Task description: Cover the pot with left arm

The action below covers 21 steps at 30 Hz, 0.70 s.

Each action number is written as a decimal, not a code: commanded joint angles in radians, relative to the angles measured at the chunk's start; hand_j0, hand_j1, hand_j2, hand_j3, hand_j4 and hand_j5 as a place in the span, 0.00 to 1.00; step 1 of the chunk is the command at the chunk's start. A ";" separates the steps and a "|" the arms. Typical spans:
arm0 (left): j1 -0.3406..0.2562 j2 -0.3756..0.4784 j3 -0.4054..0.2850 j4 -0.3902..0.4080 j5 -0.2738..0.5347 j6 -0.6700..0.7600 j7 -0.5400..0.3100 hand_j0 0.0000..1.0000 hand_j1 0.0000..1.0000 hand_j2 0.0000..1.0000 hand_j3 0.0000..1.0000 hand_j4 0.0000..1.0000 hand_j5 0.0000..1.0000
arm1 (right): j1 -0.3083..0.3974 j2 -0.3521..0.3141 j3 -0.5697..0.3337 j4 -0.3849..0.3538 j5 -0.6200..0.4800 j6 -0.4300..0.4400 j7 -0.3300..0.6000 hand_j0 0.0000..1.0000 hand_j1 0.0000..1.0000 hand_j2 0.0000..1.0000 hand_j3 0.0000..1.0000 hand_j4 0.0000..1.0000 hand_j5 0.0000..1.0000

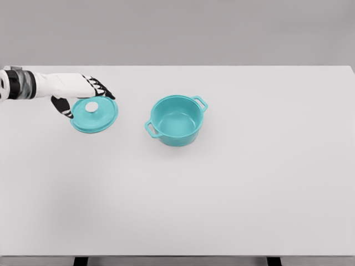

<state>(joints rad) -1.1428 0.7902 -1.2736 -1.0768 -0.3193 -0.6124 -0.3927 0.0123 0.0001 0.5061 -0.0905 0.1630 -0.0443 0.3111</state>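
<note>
A teal pot with two side handles stands uncovered near the middle of the white table. Its teal lid, with a white knob on top, lies flat on the table to the pot's left. My left hand comes in from the left edge and hovers at the lid's far left rim. Its fingers are spread, the thumb at the lid's left side and the other fingers over its back edge. I cannot see a firm grasp on the lid. The right arm does not show.
The table's far edge runs just behind the hand, and its front edge lies along the bottom of the picture.
</note>
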 commanded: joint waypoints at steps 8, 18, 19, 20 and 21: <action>0.003 -0.052 -0.001 0.063 -0.001 0.002 -0.021 1.00 1.00 1.00 1.00 1.00 1.00 | 0.000 0.000 0.000 0.000 0.000 0.000 0.000 1.00 1.00 1.00 1.00 1.00 1.00; 0.005 -0.112 -0.001 0.164 -0.032 0.002 -0.021 0.92 0.92 0.92 0.92 0.92 0.92 | 0.000 0.000 0.000 0.000 0.000 0.000 0.000 1.00 1.00 1.00 1.00 1.00 1.00; 0.005 -0.111 -0.001 0.164 -0.032 0.002 -0.021 0.91 0.91 0.91 0.91 0.91 0.91 | 0.000 0.000 0.000 0.000 0.000 0.000 0.000 1.00 1.00 1.00 1.00 1.00 1.00; 0.005 -0.111 -0.001 0.166 -0.032 0.002 -0.021 0.88 0.88 0.88 0.88 0.88 0.88 | 0.000 0.000 0.000 0.000 0.000 0.000 0.000 1.00 1.00 1.00 1.00 1.00 1.00; 0.005 -0.111 -0.001 0.166 -0.032 0.002 -0.021 0.86 0.86 0.86 0.86 0.86 0.86 | 0.000 0.000 0.000 0.000 0.000 0.000 0.000 1.00 1.00 1.00 1.00 1.00 1.00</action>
<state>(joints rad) -1.1382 0.6812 -1.2768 -0.9169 -0.3538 -0.6126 -0.4145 0.0123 0.0001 0.5061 -0.0906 0.1630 -0.0443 0.3111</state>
